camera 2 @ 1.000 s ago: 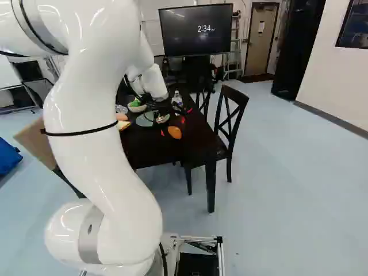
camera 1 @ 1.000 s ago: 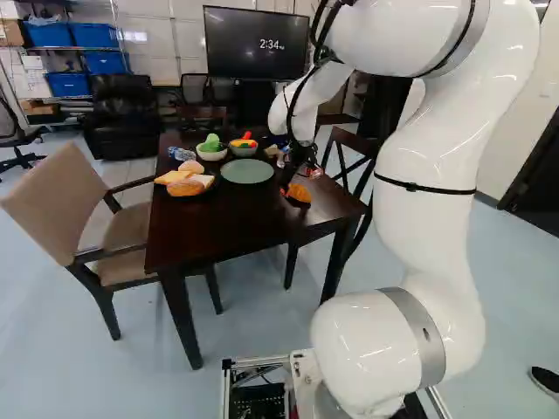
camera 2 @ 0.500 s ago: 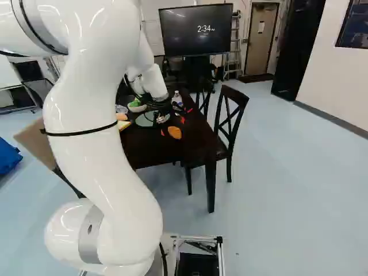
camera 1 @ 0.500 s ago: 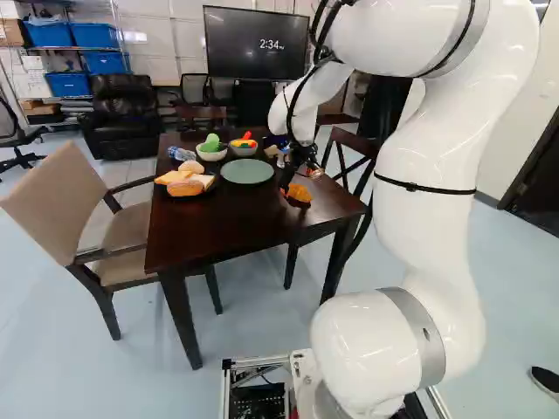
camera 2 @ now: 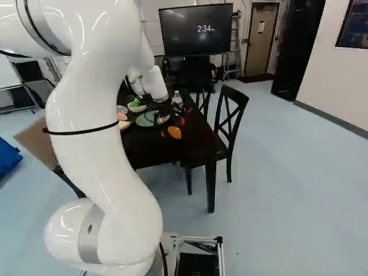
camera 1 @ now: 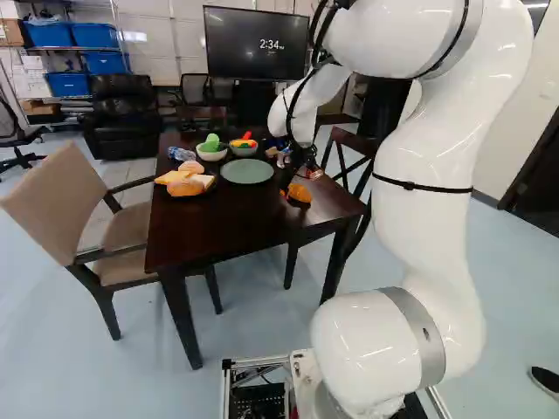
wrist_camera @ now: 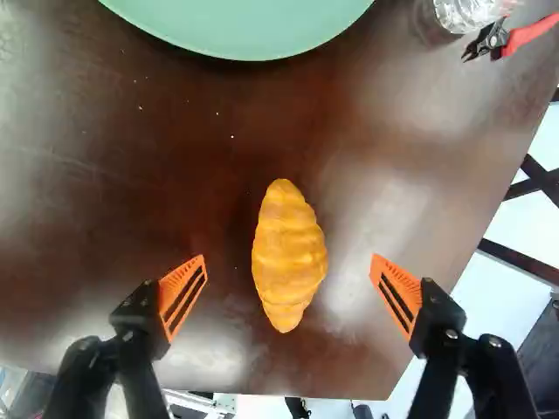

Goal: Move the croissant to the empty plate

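In the left base view my gripper [camera 1: 298,177] is at the table's right side, by the orange-brown croissant [camera 1: 300,194]. The wrist view shows the gripper [wrist_camera: 289,260] open, its orange pads wide apart on either side of the croissant [wrist_camera: 288,253]. Neither pad touches it; it lies lengthwise between them on the dark table. The empty green plate [wrist_camera: 253,26] is ahead of the gripper, beyond the croissant, only its near part showing. In the left base view this plate [camera 1: 247,171] stands whole, left of the croissant.
A plate of bread-like food [camera 1: 186,187] and bowls of toy food [camera 1: 244,148] share the table [camera 1: 231,218]. A clear bottle [camera 2: 177,99] and red-handled pliers [wrist_camera: 524,33] lie beyond the croissant. Chairs flank the table; its edge runs close to the croissant.
My arm has shifted slightly against its base joint, its upper part a little leftward in the left base view. The gripper has moved slightly by the croissant, which stays in place.
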Tool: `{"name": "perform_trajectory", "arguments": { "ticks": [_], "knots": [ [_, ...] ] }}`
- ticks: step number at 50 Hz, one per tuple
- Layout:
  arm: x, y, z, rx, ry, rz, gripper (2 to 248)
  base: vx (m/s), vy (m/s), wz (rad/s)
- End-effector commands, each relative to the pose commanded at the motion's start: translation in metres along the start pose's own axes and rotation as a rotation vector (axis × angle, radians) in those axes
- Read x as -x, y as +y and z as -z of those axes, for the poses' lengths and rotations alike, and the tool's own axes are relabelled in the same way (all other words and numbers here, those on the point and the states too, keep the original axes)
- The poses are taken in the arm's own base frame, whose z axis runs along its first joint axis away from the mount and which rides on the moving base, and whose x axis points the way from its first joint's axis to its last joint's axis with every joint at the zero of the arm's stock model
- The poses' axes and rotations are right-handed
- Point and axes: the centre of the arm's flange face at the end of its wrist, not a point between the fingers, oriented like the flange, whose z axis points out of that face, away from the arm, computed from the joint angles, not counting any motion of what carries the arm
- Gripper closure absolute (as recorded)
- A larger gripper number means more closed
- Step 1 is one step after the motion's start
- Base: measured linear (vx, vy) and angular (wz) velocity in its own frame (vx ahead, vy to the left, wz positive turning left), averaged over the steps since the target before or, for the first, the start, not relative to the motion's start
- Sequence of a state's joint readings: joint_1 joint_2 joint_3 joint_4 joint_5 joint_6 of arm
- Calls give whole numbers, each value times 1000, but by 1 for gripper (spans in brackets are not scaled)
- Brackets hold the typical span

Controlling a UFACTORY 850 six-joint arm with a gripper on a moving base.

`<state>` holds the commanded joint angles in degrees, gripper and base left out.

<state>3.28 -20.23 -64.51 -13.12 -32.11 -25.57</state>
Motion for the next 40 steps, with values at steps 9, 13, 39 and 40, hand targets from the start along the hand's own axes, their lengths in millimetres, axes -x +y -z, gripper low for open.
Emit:
{"name": "perform_trajectory", "arguments": {
  "ticks": [9, 13, 39, 40],
  "knots": [
    [0, 0, 0, 0, 0, 0, 3, 0, 0, 0],
    [0, 0, 0, 0, 0, 0, 14, 0, 0, 0],
    [0, 0, 0, 0, 0, 0, 64, 0, 0, 0],
    [0, 0, 0, 0, 0, 0, 76, 0, 0, 0]
  ]
}}
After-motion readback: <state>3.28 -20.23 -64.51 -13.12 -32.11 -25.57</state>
